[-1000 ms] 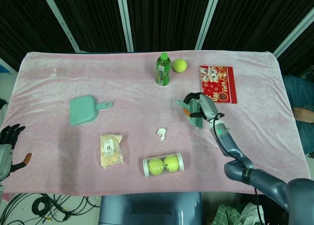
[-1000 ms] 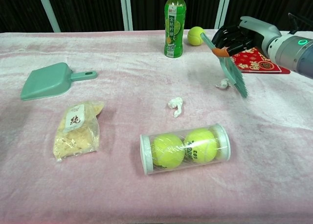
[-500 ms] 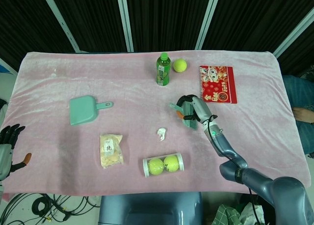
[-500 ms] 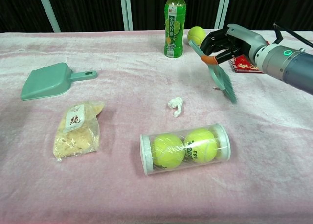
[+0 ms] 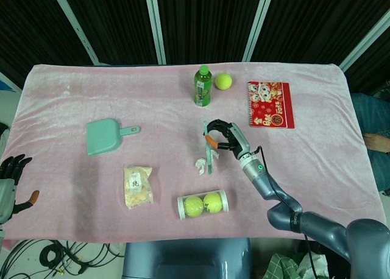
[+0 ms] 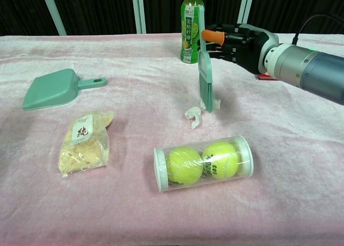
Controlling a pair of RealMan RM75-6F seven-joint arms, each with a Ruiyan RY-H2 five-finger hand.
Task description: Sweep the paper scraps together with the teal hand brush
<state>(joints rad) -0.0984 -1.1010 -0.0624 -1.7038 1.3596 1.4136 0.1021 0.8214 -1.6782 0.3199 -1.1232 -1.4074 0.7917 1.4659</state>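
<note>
My right hand [image 5: 226, 137] [image 6: 236, 39] grips the handle of the teal hand brush [image 5: 210, 148] [image 6: 206, 82], whose bristles point down at the pink cloth near mid-table. One crumpled white paper scrap [image 5: 200, 165] [image 6: 192, 116] lies just left of the bristles. A second small scrap [image 6: 216, 102] sits against the brush's right side. My left hand [image 5: 9, 176] hangs off the table's left front corner, fingers apart and holding nothing.
A teal dustpan [image 5: 103, 136] [image 6: 54, 88] lies at the left. A snack bag [image 5: 138, 186] and a clear tube of tennis balls [image 5: 203, 203] [image 6: 203, 163] sit near the front. A green bottle [image 5: 203, 86], a loose tennis ball [image 5: 223, 80] and a red notebook [image 5: 270, 104] stand at the back.
My right hand has swept the brush leftward across the cloth, carrying the right-hand scrap along until it is close to the middle scrap. The left hand has not moved.
</note>
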